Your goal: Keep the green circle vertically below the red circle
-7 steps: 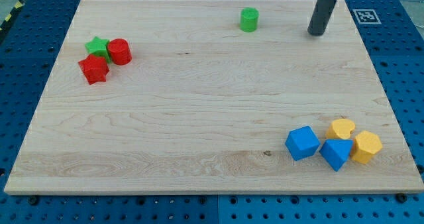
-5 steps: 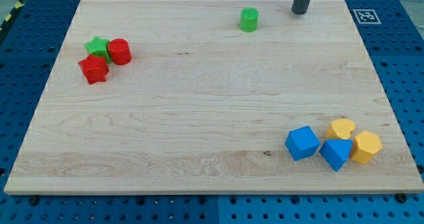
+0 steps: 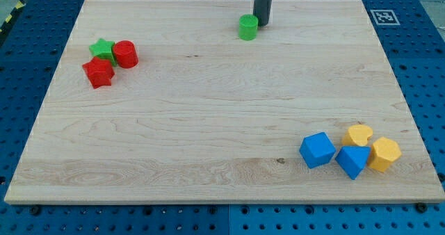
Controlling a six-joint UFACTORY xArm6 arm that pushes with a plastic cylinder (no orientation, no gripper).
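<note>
So my tip (image 3: 262,25) is sitting right up against the green circle (image 3: 247,27), touching it on its right side near the view's top, a bit right of the middle of the table (image 3: 208,124). The rod is coming straight down from the top edge of the view. No fingers on this rig, just the rod, so there's nothing to be apart or together.

The red circle (image 3: 126,54) is hanging out way over on the view's left, well apart from the green circle and a little lower in the view. It's touching the green star (image 3: 102,49) on its left, and the red star (image 3: 98,72) is sitting just below those two, touching both as far as I can tell.

Down in the view's bottom right corner there's another bunch: a blue cube (image 3: 317,150), a blue triangle-ish block (image 3: 352,160) just right of it, a yellow heart (image 3: 359,134) above that, and a yellow hexagon-looking block (image 3: 384,154) furthest right. They're all packed close, looking like they're touching their neighbours.
</note>
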